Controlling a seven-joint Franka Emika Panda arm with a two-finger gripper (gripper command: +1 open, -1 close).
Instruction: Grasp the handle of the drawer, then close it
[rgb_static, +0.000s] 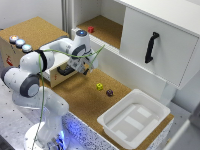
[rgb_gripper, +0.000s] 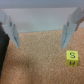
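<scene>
Pincer (rgb_static: 86, 68) spread wide, gripping nothing, fingers (rgb_gripper: 12, 31) hanging apart above the cork surface (rgb_static: 80, 97). Parked just beside the drawer (rgb_static: 56, 74), which protrudes from under the wooden box (rgb_static: 15, 50); handle (rgb_static: 64, 71) dark on its pale front, right next to the pincer. Likely opened for straddling that pull. Yellow cube (rgb_static: 99, 86) lying clear of the drawer, nearer the white tub (rgb_static: 134, 120).

Open cork bench (rgb_static: 85, 97) beside the end effector (rgb_static: 82, 67), yellow cube (rgb_static: 99, 86) and dark cube (rgb_static: 109, 92) lying near on the exterior view's right, white tub (rgb_static: 134, 119) beyond them, white cabinet door (rgb_static: 155, 45) behind.
</scene>
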